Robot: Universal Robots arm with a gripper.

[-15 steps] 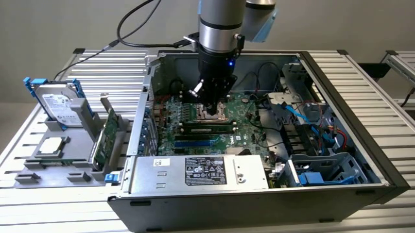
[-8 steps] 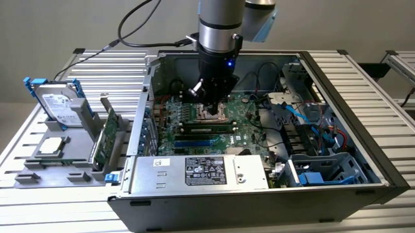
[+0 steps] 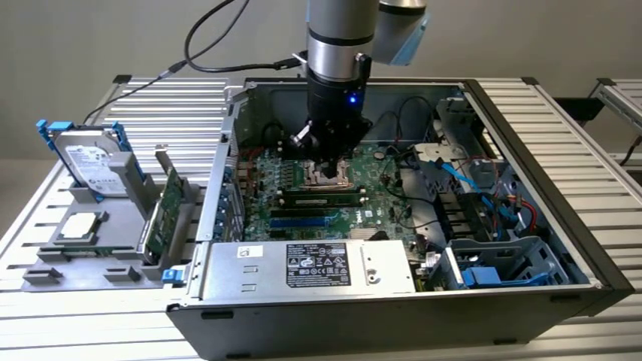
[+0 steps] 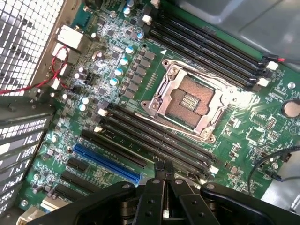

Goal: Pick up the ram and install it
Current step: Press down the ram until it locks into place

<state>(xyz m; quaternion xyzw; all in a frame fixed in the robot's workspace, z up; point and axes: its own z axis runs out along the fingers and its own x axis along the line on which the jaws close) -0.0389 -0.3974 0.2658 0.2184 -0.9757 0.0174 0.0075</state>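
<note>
My black two-fingered gripper (image 4: 164, 169), fingers pressed together and holding nothing, hangs over the green motherboard (image 4: 122, 70), just beside its long black memory slots (image 4: 159, 140).

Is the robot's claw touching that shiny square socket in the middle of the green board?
Apart. In the wrist view the gripper tips sit over the black memory slots, and the whole CPU socket shows bare beside them.

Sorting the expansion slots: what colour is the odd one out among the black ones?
Blue slot, clearest in the wrist view.
</note>
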